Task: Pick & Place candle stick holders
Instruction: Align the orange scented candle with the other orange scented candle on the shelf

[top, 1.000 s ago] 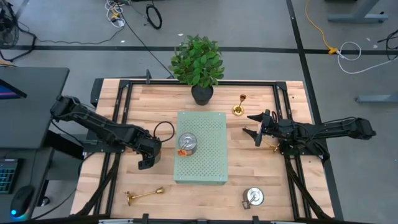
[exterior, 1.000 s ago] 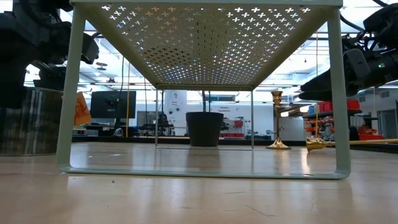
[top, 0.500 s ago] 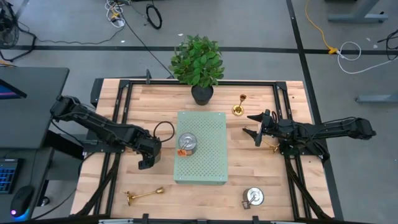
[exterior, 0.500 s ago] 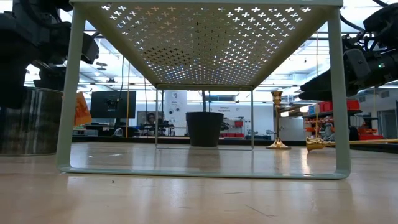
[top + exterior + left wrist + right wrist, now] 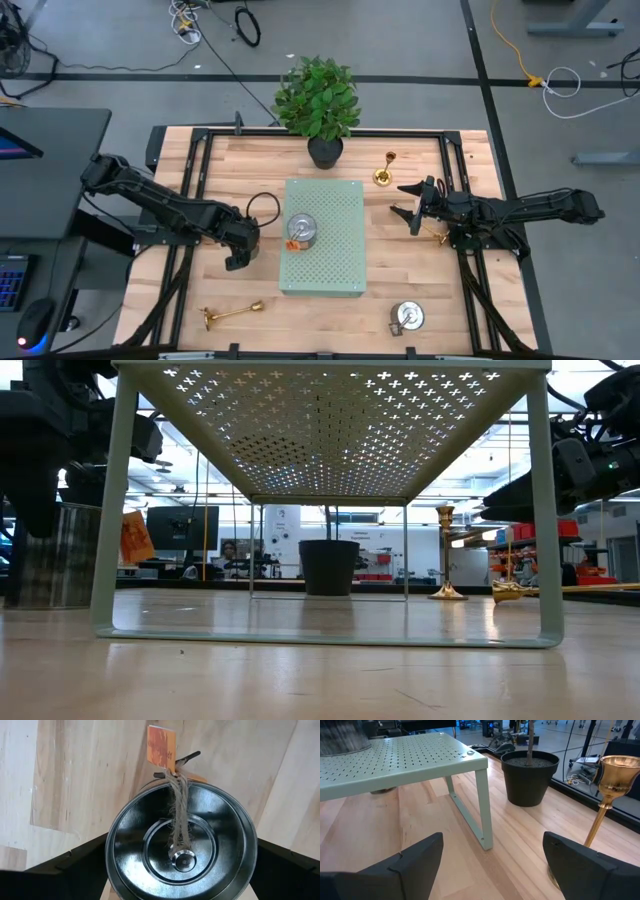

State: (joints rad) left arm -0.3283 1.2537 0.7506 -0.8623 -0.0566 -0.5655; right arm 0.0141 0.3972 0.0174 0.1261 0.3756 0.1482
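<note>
My left gripper [image 5: 237,254] stands left of the pale green board [image 5: 330,262], shut on a squat silver holder [image 5: 181,840] with a twine loop and an orange tag [image 5: 161,744]. This holder also shows at the left of the low view [image 5: 58,555]. A second silver holder [image 5: 301,230] stands on the board and a third [image 5: 406,317] stands near the front right. One gold holder [image 5: 385,170] stands upright at the far right. Two gold holders lie on their sides, one at the front left [image 5: 232,313] and one under my right arm [image 5: 437,236]. My right gripper [image 5: 404,200] is open and empty. My left gripper pinches the silver holder by the outer sides of its round wall [image 5: 111,851], one finger on each side. The fingers come from above, pointing down. The holder stays upright with its lidded top up. I cannot tell whether its base touches the table.
A black-potted plant [image 5: 322,105] stands at the far edge behind the board, and its pot shows in the right wrist view [image 5: 530,775]. The board stands on thin legs [image 5: 484,810]. Black frame rails [image 5: 190,170] run along the table's sides.
My left gripper has shifted a little toward the board and the far edge, carrying the silver holder. In the low view the holder now looks smaller and sits slightly higher and further right. My right arm has kept still.
</note>
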